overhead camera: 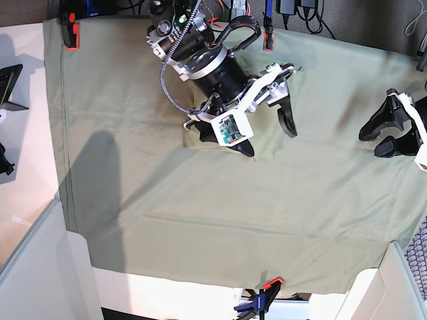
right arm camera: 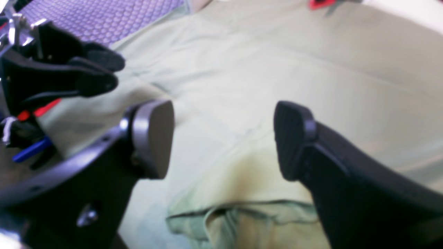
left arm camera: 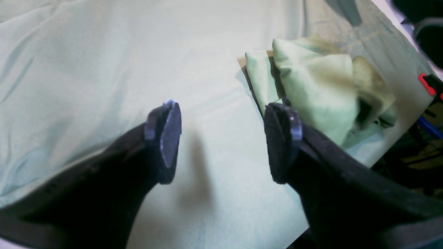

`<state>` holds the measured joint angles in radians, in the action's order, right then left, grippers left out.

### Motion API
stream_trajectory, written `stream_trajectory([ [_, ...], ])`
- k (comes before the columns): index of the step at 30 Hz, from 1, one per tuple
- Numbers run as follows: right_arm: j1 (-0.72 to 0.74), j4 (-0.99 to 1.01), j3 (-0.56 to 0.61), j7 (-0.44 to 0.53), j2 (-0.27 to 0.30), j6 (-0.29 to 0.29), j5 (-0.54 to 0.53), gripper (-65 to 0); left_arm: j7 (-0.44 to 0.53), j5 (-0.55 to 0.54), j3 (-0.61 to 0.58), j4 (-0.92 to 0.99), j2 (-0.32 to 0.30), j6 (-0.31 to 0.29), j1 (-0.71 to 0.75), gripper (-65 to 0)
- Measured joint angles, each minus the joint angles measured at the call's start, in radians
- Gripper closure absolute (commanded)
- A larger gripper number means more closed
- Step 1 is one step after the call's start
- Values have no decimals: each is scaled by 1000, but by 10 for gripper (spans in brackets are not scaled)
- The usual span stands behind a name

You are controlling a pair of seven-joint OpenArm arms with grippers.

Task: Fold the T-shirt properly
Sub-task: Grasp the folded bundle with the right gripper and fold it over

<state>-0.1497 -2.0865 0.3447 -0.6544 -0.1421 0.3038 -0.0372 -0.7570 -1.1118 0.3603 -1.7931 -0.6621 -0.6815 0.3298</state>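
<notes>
Overhead, a large green tablecloth [overhead camera: 200, 220] covers the table, held at its edges by orange clamps [overhead camera: 70, 31]. Near the far edge, the right gripper [overhead camera: 265, 137] hangs over the T-shirt [overhead camera: 267, 148], which is mostly hidden beneath the arm from above. Its fingers [right arm camera: 152, 138] are spread wide with nothing between them. From the right wrist camera, the pale sage-green shirt lies bunched just below those spread fingers, one hemmed edge showing. The left gripper [overhead camera: 385, 135] sits well apart at the table's side, high over bare cloth, its fingers [left arm camera: 166, 138] also spread and empty. Its wrist camera shows the shirt [left arm camera: 322, 97] as a crumpled, folded heap near the tablecloth's edge, beside a clamp.
</notes>
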Motion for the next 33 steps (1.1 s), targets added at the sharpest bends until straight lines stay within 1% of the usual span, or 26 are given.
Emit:
stream_trajectory([
  [2, 0, -11, -18, 0, 0, 0, 39, -440, -3, 0, 0, 0, 0, 0, 0, -404],
  [3, 0, -12, -34, 0, -2, -13, 58, -423, -3, 0, 0, 0, 0, 0, 0, -404],
  [4, 0, -12, -58, 0, -2, -41, 73, -371, -3, 0, 0, 0, 0, 0, 0, -404],
  [5, 0, -12, -86, 0, -2, -60, 95, -279, -3, 0, 0, 0, 0, 0, 0, -404],
  [7, 0, -12, -162, 0, -2, -98, 125, -34, -3, 0, 0, 0, 0, 0, 0, -404],
  [8, 0, -12, -206, -1, -2, -103, 142, 0, -3, -1, 0, 0, 0, 0, 0, -404],
  [10, 0, -12, -290, 0, 16, -107, 145, 0, -3, -8, 0, 0, 0, 0, 0, -404],
  [13, 0, 3, -388, 0, 70, -106, 130, 0, -3, -7, 0, 0, 0, 0, 0, -404],
  [16, 0, 77, -437, 1, 127, -107, 26, 0, -3, -8, 0, 0, 0, 0, 0, -404],
  [17, 0, 111, -437, -1, 142, -87, -10, 0, -3, -11, 0, 0, 0, 0, 0, -404],
  [18, 0, 142, -436, -5, 151, -42, -55, 0, -3, -20, 0, 0, 0, 0, 0, -404],
  [19, -3, 163, -428, -14, 153, -11, -100, 0, -3, -23, 0, 0, 0, 0, 0, -404],
  [21, -8, 175, -393, -65, 150, 22, -181, 0, -3, -23, 0, 0, 0, 0, 0, -404],
  [23, -20, 169, -338, -87, 150, 48, -240, 0, -3, -22, 0, 0, 0, 0, 0, -404],
  [30, -109, 164, -129, -109, 153, 54, -243, 0, -3, 0, 0, 0, 0, 0, 0, -404],
  [33, -148, 164, -42, -108, 142, 55, -246, 0, -3, 0, 0, 0, 0, 0, 0, -404],
])
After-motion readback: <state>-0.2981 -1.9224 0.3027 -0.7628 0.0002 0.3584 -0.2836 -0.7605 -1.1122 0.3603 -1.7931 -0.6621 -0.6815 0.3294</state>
